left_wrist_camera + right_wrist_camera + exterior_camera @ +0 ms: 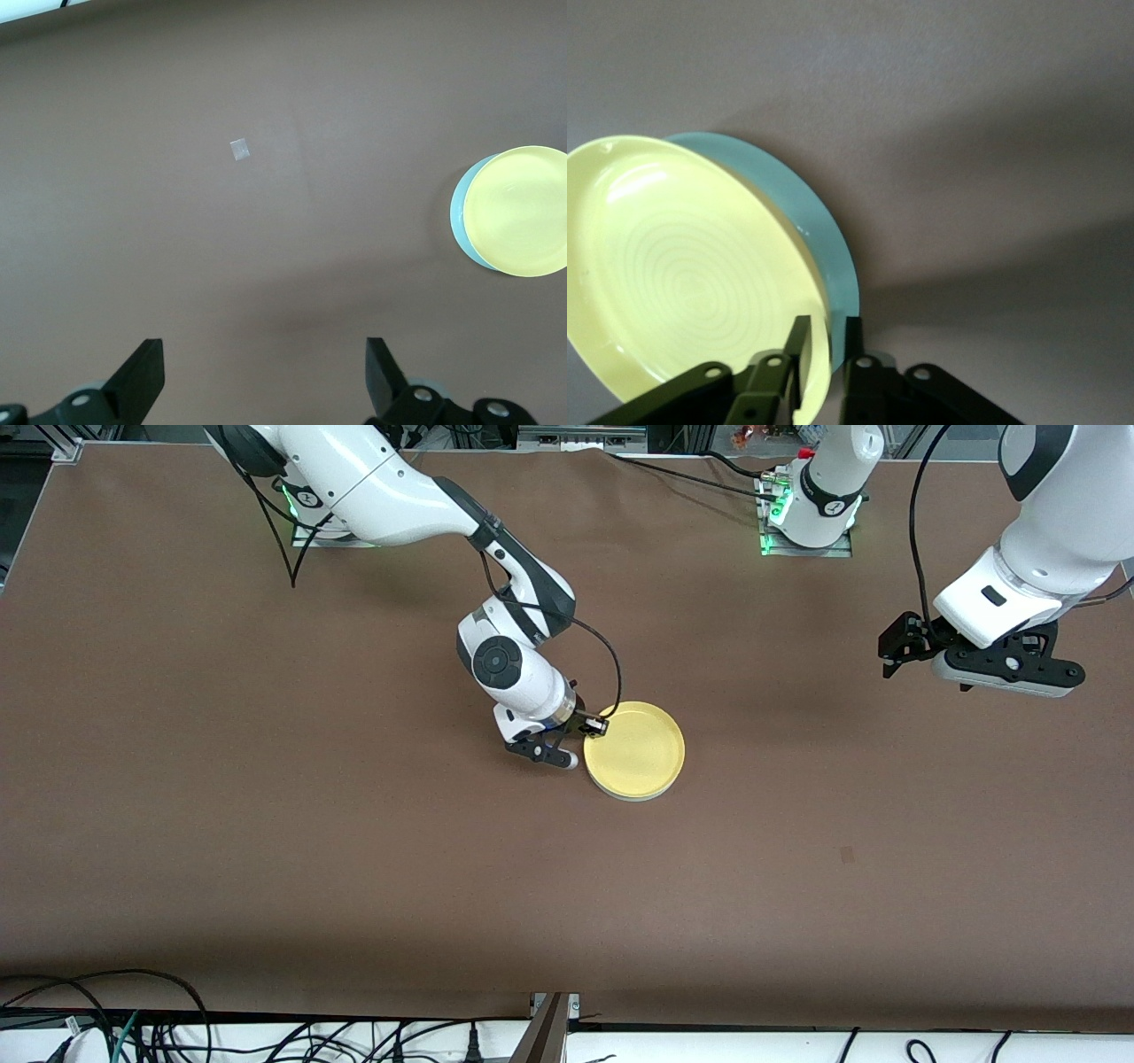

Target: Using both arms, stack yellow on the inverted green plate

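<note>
In the front view, the yellow plate (634,750) lies on the green plate (631,795) mid-table (266,824), with the right end effector (578,737) at its rim. The left end effector (895,657) hangs over the table's left-arm end. The left wrist view shows its fingers (142,376) spread, both plates well apart from it. In the right wrist view, fingers (799,341) straddle the yellow rim, slightly parted.

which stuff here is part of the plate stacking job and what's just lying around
Part of the job:
- yellow plate, on top of the green one
- green plate, edge showing beneath it
- right hand, fingers either side of the yellow plate's rim
- left hand, open, waiting above bare table

Lying about:
- small pale scrap on the table
</note>
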You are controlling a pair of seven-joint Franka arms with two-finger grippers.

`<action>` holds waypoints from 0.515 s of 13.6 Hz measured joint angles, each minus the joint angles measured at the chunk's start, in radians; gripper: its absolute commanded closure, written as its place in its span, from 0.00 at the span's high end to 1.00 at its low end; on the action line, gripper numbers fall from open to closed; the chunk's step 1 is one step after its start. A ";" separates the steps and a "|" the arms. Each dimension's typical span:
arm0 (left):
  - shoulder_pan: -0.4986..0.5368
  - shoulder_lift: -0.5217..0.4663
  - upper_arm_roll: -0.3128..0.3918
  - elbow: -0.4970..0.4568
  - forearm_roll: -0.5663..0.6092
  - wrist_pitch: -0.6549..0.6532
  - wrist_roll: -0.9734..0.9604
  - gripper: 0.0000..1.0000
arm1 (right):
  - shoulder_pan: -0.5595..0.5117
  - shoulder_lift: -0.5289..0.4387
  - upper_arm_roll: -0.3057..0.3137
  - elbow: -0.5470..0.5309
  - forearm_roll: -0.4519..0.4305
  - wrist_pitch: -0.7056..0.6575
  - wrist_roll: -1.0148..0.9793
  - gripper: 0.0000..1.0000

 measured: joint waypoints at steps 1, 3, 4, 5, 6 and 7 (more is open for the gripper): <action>0.000 0.000 0.000 0.000 0.000 0.000 0.000 1.00 | -0.001 -0.001 -0.015 0.006 -0.002 0.001 0.000 1.00; 0.000 0.000 0.000 0.000 0.000 0.000 0.000 1.00 | -0.015 -0.018 -0.049 0.038 -0.003 -0.040 -0.003 1.00; 0.000 0.000 0.000 0.000 0.000 0.000 0.000 1.00 | -0.040 -0.034 -0.063 0.066 -0.005 -0.119 -0.022 1.00; 0.000 0.000 0.000 0.000 0.000 0.000 0.000 1.00 | -0.077 -0.053 -0.070 0.103 -0.006 -0.223 -0.071 1.00; 0.000 0.000 0.000 0.000 0.000 0.000 0.000 1.00 | -0.125 -0.071 -0.073 0.144 -0.006 -0.333 -0.139 1.00; 0.000 0.000 0.000 0.000 0.000 0.000 0.000 1.00 | -0.177 -0.086 -0.076 0.182 -0.006 -0.425 -0.206 1.00</action>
